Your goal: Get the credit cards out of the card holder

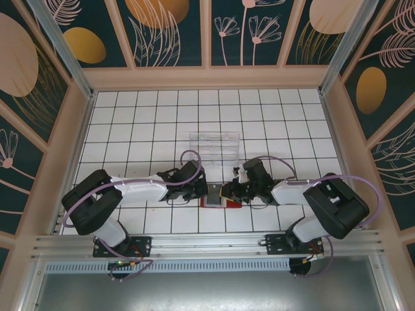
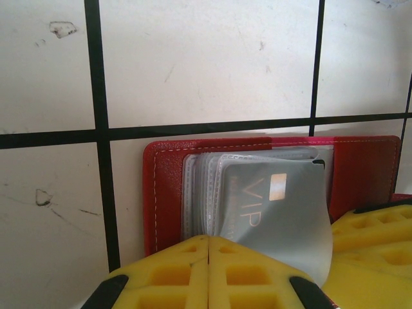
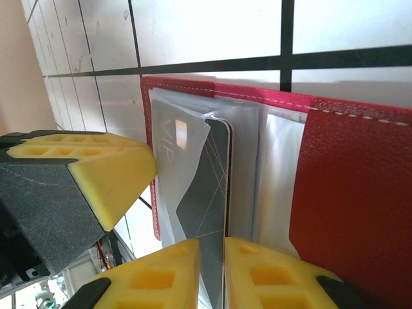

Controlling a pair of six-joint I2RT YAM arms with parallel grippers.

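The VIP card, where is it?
In the top view the VIP card lies in the open red wallet on the near tiles, between the left hand and right hand.

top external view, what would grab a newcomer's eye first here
The open red card holder on the white tiles near the front edge, with the left gripper and right gripper meeting over it. In the right wrist view, a dark VIP card in a clear sleeve runs between the right gripper's fingers. A clear ridged tray lies just behind.
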